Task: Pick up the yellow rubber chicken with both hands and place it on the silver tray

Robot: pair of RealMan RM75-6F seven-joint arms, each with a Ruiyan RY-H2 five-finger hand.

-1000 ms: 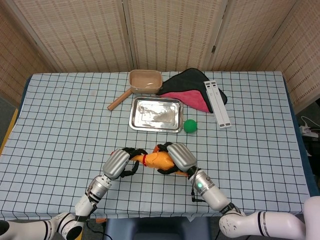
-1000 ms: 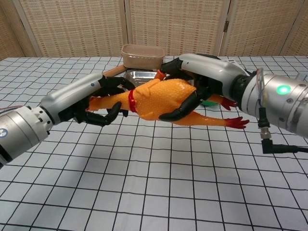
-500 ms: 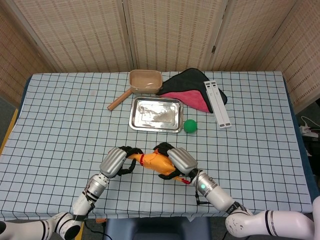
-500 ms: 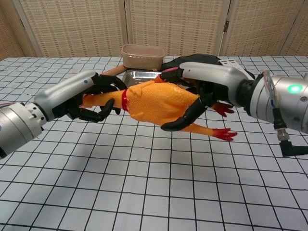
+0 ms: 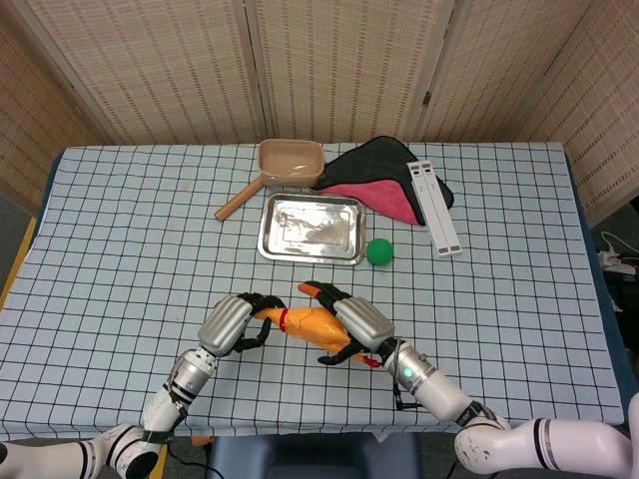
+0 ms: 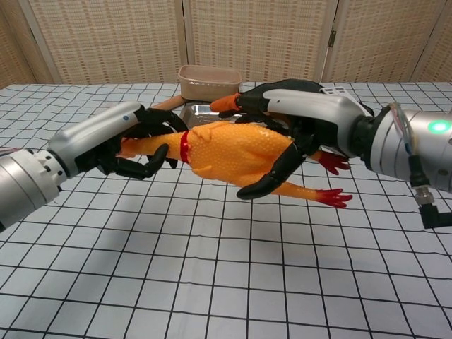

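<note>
Chest view gives me both hands: my left robot hand (image 6: 134, 141) holds the neck of the chicken (image 6: 233, 152), my right robot hand (image 6: 296, 123) is opening around its body, fingers straightening. I have it lifted off the bench (image 5: 120, 239), near the front edge, well short of the tray (image 5: 311, 229). A grid-checked cloth covers the bench; woven screens (image 5: 339, 60) stand behind. I can read no writing anywhere.
</note>
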